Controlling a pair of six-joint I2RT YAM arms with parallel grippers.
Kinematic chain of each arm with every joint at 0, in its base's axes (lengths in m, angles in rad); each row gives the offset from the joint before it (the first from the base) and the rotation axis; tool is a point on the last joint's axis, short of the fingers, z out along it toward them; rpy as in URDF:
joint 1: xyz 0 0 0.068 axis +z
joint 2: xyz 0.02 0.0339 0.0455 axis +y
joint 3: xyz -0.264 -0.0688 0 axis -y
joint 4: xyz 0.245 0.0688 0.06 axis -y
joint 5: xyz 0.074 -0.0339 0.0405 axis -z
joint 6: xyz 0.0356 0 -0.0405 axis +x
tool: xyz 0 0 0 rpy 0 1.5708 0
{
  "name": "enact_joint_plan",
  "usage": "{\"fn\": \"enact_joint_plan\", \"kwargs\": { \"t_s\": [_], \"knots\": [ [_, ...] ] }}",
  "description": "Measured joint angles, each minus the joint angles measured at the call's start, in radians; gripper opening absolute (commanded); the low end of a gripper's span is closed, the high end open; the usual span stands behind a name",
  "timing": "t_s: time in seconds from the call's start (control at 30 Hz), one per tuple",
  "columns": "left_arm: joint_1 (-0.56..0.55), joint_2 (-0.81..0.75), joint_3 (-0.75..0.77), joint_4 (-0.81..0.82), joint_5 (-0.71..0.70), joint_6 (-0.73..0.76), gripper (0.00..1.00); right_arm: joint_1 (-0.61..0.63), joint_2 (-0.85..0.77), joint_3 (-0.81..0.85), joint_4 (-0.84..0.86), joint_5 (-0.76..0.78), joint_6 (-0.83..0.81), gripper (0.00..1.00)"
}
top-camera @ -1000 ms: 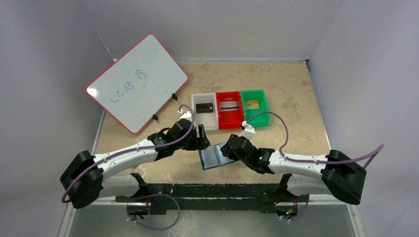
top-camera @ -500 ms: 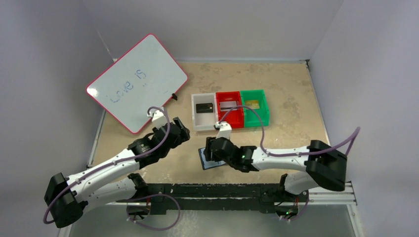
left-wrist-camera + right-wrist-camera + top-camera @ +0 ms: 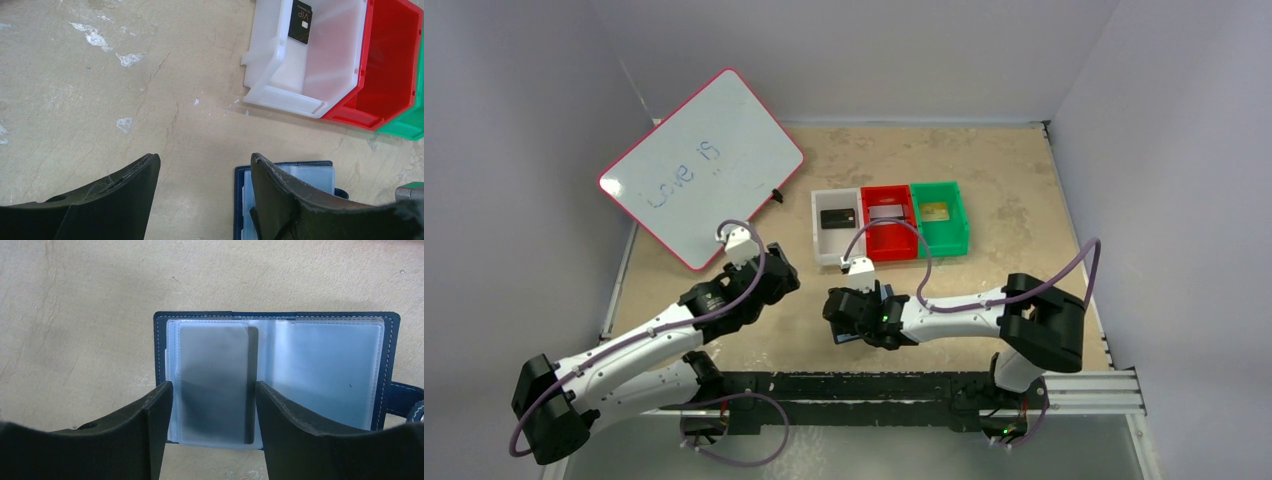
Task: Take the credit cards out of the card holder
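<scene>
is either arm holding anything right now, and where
Nothing is held. The right gripper hangs open over the open card holder; the left gripper is open over bare table.

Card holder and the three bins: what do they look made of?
Card holder: dark navy cover, likely leather or faux leather going by the light stitching along its edge; inner pockets are clear, slightly frosted soft plastic. White bin, red bin and green bin: rigid moulded plastic with a smooth semi-gloss finish; the white walls look faintly translucent.
</scene>
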Motion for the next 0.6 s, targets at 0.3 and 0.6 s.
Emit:
{"fn": "enact_joint_plan", "kwargs": {
  "t_s": [0.3,0.6],
  "knots": [
    [0.000,-0.005,0.000,-0.004,0.006,0.000,0.67,0.000,-0.023,-0.042,0.021,-0.025,0.032,0.51],
    [0.000,0.043,0.000,0.014,0.050,0.003,0.67,0.000,-0.026,-0.057,0.049,-0.034,0.065,0.55]
  ]
}}
